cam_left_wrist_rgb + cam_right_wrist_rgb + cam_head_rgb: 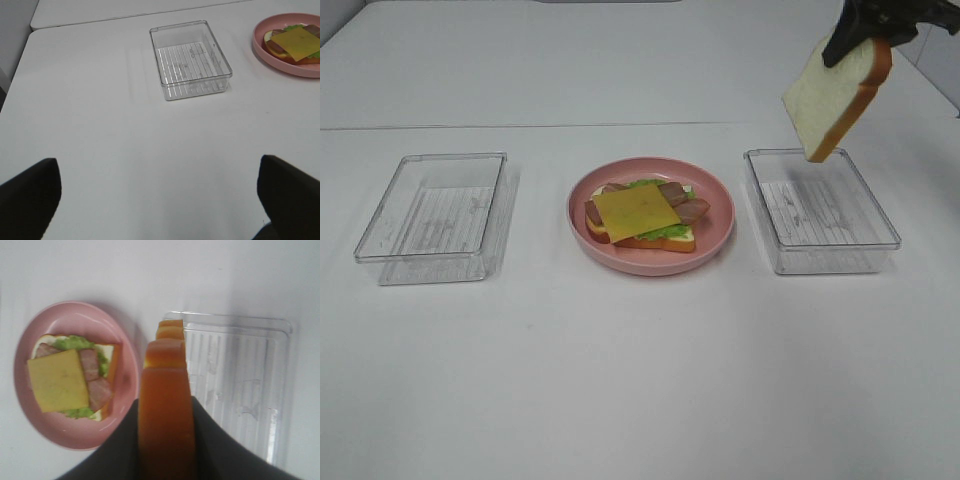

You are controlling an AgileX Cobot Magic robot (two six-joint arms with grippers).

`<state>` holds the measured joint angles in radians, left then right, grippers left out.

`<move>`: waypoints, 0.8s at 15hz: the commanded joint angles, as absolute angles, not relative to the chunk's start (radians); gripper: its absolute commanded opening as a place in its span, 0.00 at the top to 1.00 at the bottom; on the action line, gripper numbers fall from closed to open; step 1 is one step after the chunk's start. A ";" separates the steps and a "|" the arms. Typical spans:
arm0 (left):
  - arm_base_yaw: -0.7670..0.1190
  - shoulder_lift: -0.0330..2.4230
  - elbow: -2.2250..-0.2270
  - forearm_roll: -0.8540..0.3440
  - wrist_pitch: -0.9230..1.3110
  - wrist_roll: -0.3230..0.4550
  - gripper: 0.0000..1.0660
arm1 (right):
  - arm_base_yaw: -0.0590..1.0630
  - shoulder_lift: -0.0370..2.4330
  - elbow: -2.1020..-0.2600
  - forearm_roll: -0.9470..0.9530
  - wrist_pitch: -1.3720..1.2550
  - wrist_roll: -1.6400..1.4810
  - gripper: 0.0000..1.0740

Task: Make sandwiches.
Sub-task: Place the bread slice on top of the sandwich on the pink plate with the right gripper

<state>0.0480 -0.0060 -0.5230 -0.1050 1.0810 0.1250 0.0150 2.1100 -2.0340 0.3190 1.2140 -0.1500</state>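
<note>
Overhead view: my right gripper (868, 28) sits high at the far right, clamped on the top edge of a bread slice (835, 97) that hangs tilted in the air above the far end of the right tray (820, 211). The open-faced sandwich (642, 212), cheese (636, 211) on top over bacon (692, 210) and lettuce (665, 231), lies on the pink plate (718, 203) between the right tray and the left tray (432, 215).

Left wrist view: my left gripper (160, 195) hovers over bare table (100, 125), fingers (30, 192) wide apart, nothing between them; left tray ahead.

Right wrist view: fingers (210, 435) pinch the slice's brown crust; plate and tray below.

No readable writing.
</note>
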 commanded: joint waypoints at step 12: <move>0.048 -0.019 -0.521 -0.106 1.077 0.125 0.06 | 0.345 2.164 -2.037 0.573 1.125 -0.128 1.00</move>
<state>0.0480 -0.0060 -0.5230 -0.1050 1.0810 0.1250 0.3360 2.1470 -2.0340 0.5430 1.1420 -0.1070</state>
